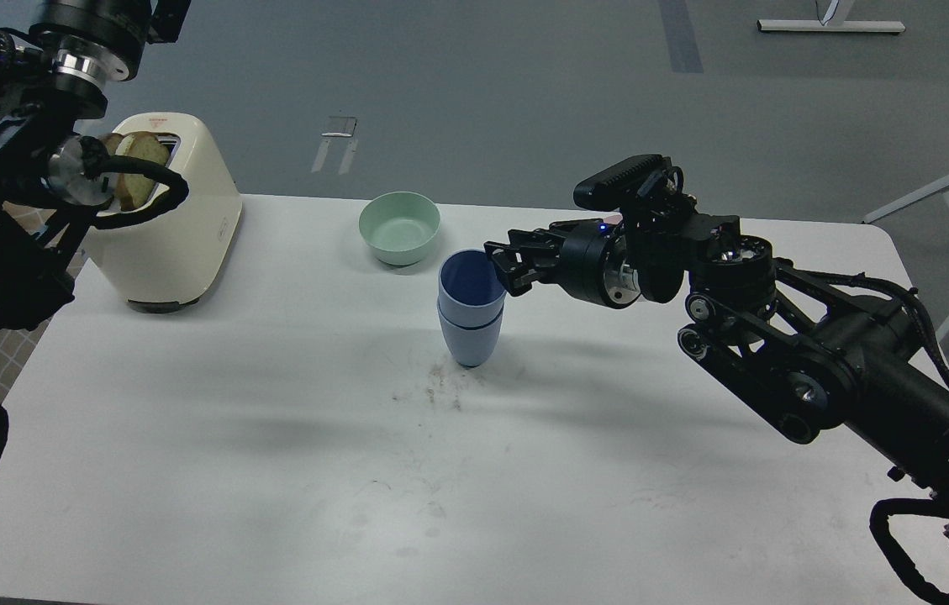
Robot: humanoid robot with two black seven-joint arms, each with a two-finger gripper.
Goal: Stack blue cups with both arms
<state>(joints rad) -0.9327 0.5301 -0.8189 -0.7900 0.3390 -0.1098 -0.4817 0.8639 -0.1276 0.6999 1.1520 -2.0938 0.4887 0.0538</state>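
Cups (471, 307): two, blue, nested upright, mid-table (272, 437). Right gripper (498, 265): at the top cup's right rim; fingers dark, whether parted or closed on the rim cannot be told. Green bowl (399, 227): just behind cups. Toaster (176, 210): cream, far left, bread in slot. Left gripper: at top left of frame.

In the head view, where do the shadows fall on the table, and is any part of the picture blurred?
Head view: soft, diffuse shadows lie on the white table below the right arm and beside the stacked blue cups; no hard glare; the cups and the right gripper look sharp; the left arm at the edge is dark, with little detail.
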